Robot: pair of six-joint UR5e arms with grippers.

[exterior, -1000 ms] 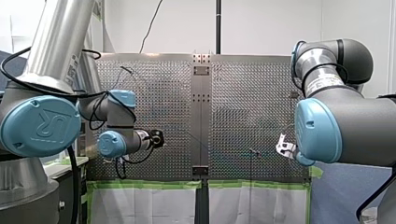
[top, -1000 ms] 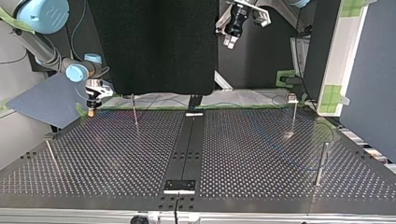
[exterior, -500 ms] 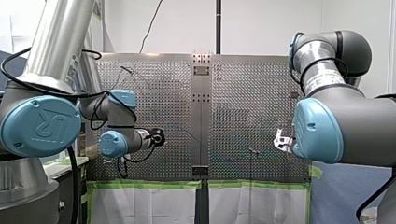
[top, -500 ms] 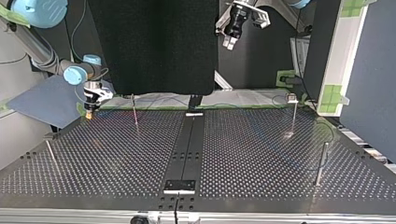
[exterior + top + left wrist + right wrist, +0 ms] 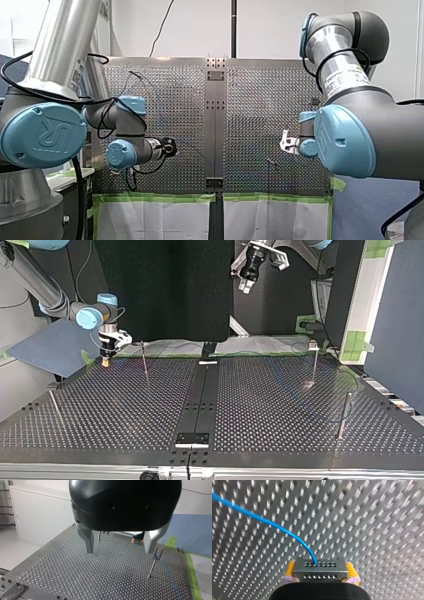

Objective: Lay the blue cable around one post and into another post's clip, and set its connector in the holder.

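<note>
Just beside the thin metal post (image 5: 144, 363), low over the perforated table (image 5: 125, 410), my right gripper (image 5: 105, 360) is closed on the connector (image 5: 320, 570), a small grey block with two rows of holes. I judge the yellow pads (image 5: 290, 569) press its short ends so the smooth blue cable (image 5: 274, 526) leaves its face freely. High and well away from that post my left gripper (image 5: 119, 551) hangs with flat metal fingers (image 5: 88, 540) spread and empty, probably ready to guide the cable.
</note>
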